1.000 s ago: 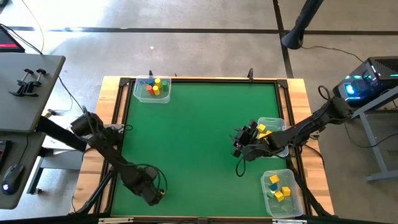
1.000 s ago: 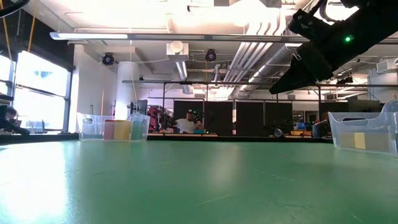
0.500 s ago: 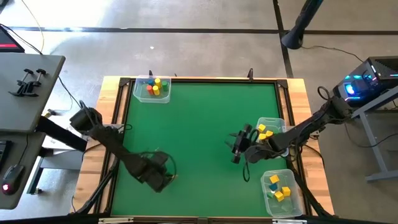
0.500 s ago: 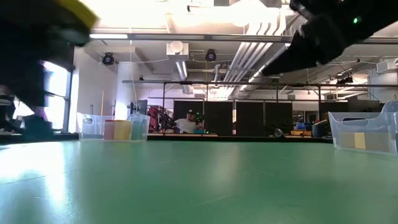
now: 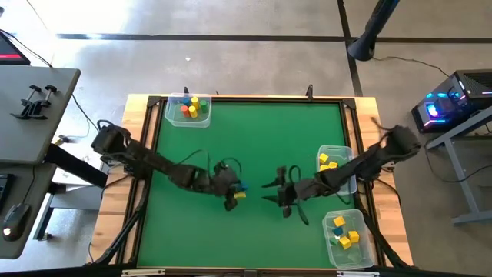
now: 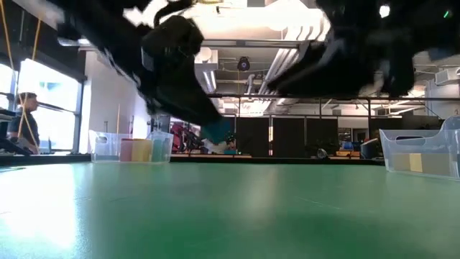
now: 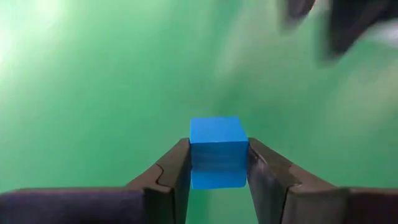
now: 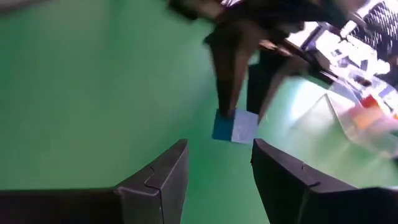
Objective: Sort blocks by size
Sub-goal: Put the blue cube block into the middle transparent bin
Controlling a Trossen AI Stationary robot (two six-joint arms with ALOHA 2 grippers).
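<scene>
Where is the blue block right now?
The blue block is pinched in the left gripper, held above the middle of the green table. The open right gripper faces it from close by.

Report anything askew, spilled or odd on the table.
Nothing spilled. The small blue cube is clamped in the left gripper above mid-table, facing the open right gripper; other blocks sit in the three clear plastic tubs.

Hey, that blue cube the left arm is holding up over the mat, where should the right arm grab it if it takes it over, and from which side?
Probably by the two bare faces. The left gripper pinches the blue cube on two opposite sides, leaving its end face and top exposed. The right gripper, open and facing the cube head-on, would best close across the free pair, turned crosswise to the left fingers. Flat parallel faces suit a pinch.
</scene>
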